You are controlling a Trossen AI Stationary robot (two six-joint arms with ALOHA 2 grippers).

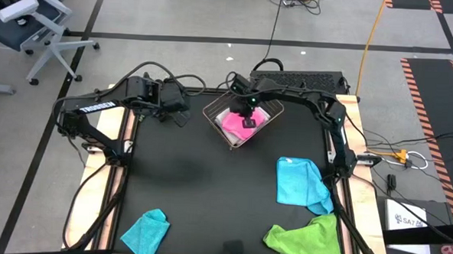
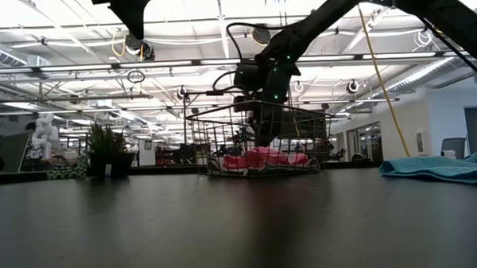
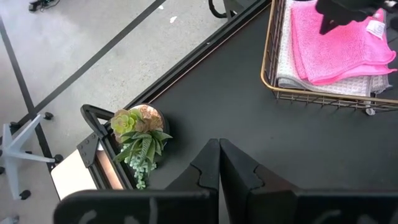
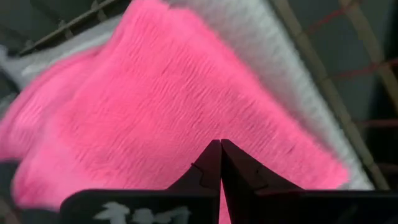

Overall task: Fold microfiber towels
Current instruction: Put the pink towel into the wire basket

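A wire basket (image 1: 214, 113) stands at the table's far middle. In it a folded hot pink towel (image 3: 336, 50) lies on a folded white towel (image 3: 298, 78). My right gripper (image 4: 221, 143) reaches down into the basket, shut, its tips at the pink towel's top face. My left gripper (image 3: 219, 142) hangs shut above the table left of the basket, holding nothing. A sky blue towel (image 1: 301, 180) lies crumpled at the right. A lime green towel (image 1: 306, 238) is at the near right edge and a teal one (image 1: 147, 231) at the near left. My right gripper comes from above, slanting down into the basket, with its shut fingertips (image 4: 211, 162) at the pink towel's top face (image 4: 155, 112). The towel lies flat on the white one. Whether the tips touch the cloth or stand just over it, I cannot tell.
A small potted plant (image 3: 140, 140) stands at the table's far left edge, below my left gripper. The black tabletop (image 1: 201, 187) between the basket and the near towels is bare. A dark object (image 1: 235, 250) sits at the near edge.
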